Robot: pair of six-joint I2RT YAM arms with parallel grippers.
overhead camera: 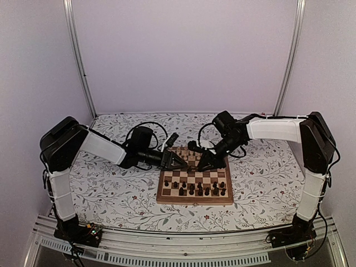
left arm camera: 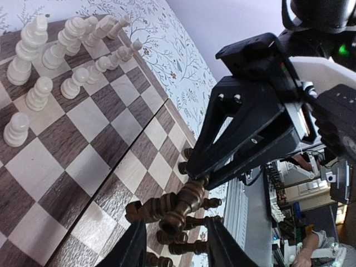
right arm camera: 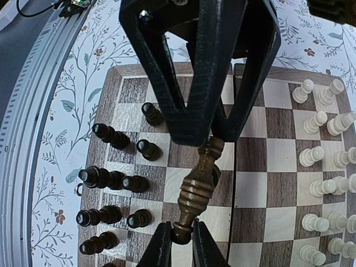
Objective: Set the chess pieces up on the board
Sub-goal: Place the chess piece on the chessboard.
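Right wrist view: right gripper [right arm camera: 210, 139] [right arm camera: 182, 246] clamps a dark-brown turned wooden chess piece [right arm camera: 194, 189] by its head, base between the parted jaws of the left gripper.

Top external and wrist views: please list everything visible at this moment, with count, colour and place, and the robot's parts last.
square wooden chessboard: one, dark brown and tan squares, middle of the table.
dark brown-black wooden chess pieces: many, exact count unclear, on the board's rows nearest the metal rail.
pale cream wooden chess pieces: many, exact count unclear, on the far rows.
tall dark brown piece: one, in the air above the board, between the two grippers.
floral-patterned table: one, white with grey leaves, under the board.
metal rail: one, silver, along the near table edge.
left gripper: one, black, open around one end of the tall piece.
right gripper: one, black, shut on its other end.
left arm, right arm: two, white and black.
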